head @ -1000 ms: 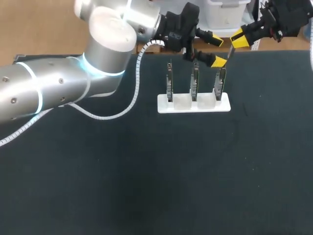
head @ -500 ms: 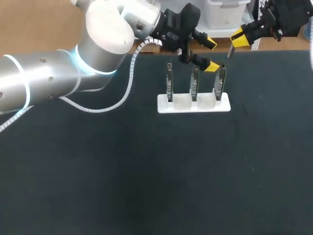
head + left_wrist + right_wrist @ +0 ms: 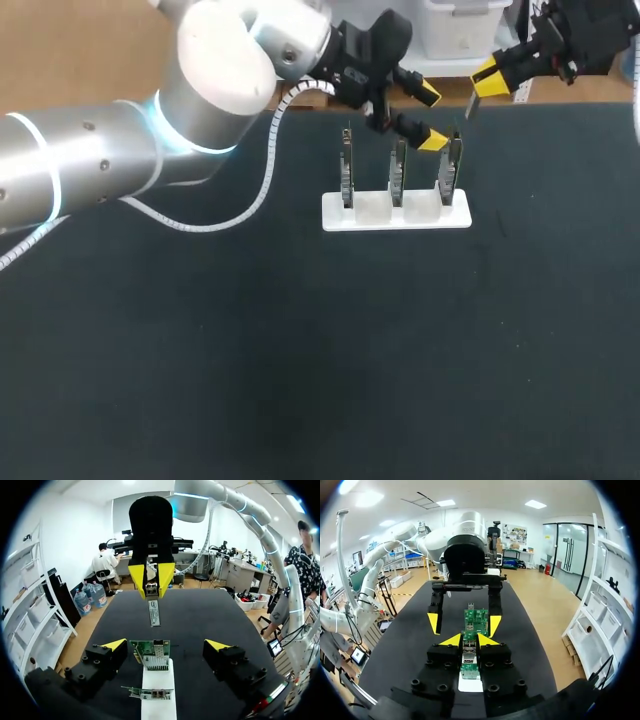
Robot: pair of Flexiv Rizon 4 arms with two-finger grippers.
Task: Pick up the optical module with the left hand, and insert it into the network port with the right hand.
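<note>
Three upright circuit boards stand in a white holder (image 3: 395, 213). The rightmost board (image 3: 451, 168) shows green in the left wrist view (image 3: 151, 655), between the wide-apart fingers of my left gripper (image 3: 430, 118) (image 3: 165, 645), which is open and touches nothing. My right gripper (image 3: 490, 80) (image 3: 469, 640) hangs above and behind the holder's right end, shut on the slim metal optical module (image 3: 470, 105) (image 3: 154, 613) (image 3: 468, 650). The module points down toward that board (image 3: 476, 619). In the left wrist view the right gripper (image 3: 151, 579) faces mine from just beyond the board.
The middle board (image 3: 397, 168) and left board (image 3: 346, 168) stand close beside the rightmost one. My left arm (image 3: 120, 160) crosses the table's back left, trailing a white coiled cable (image 3: 262, 180). The dark mat (image 3: 330, 360) stretches in front of the holder.
My left arm has swung its elbow back, and its open gripper has drawn slightly left and lower beside the rightmost board. The right gripper with the module has stayed still.
</note>
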